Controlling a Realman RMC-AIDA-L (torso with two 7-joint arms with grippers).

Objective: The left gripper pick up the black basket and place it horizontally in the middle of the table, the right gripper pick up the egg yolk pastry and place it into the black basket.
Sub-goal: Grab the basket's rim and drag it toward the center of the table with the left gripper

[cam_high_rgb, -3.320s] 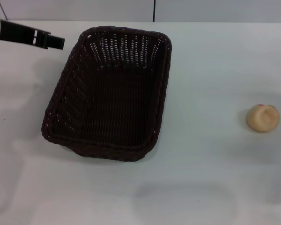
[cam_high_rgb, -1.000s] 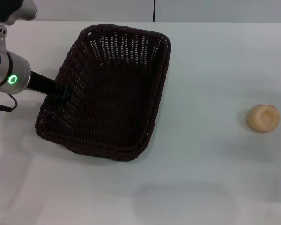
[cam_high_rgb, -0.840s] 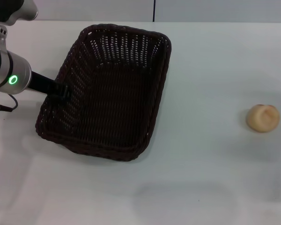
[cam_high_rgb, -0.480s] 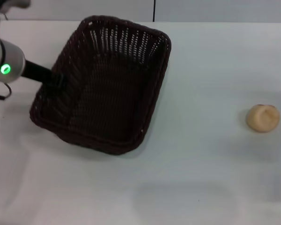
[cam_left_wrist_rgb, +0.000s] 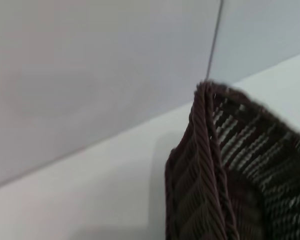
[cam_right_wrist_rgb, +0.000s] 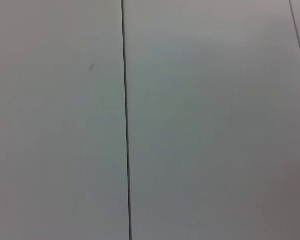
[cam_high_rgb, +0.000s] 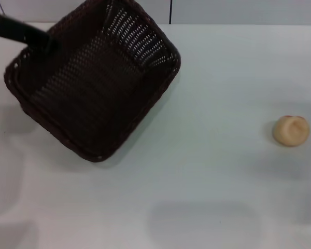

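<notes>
The black basket is lifted off the table at the left of the head view, tilted and turned at an angle. My left gripper comes in from the upper left and is shut on the basket's rim at its far left side. The basket's rolled rim and open-weave wall also show close up in the left wrist view. The egg yolk pastry lies alone on the table at the far right. My right gripper is out of view.
The basket's shadow falls on the white tabletop under and to the left of it. A pale wall with a dark vertical seam runs behind the table's far edge. The right wrist view shows only wall panels.
My left gripper closed on the basket's left rim, then lifted it up and toward the far left, turning it. The pastry has not moved.
</notes>
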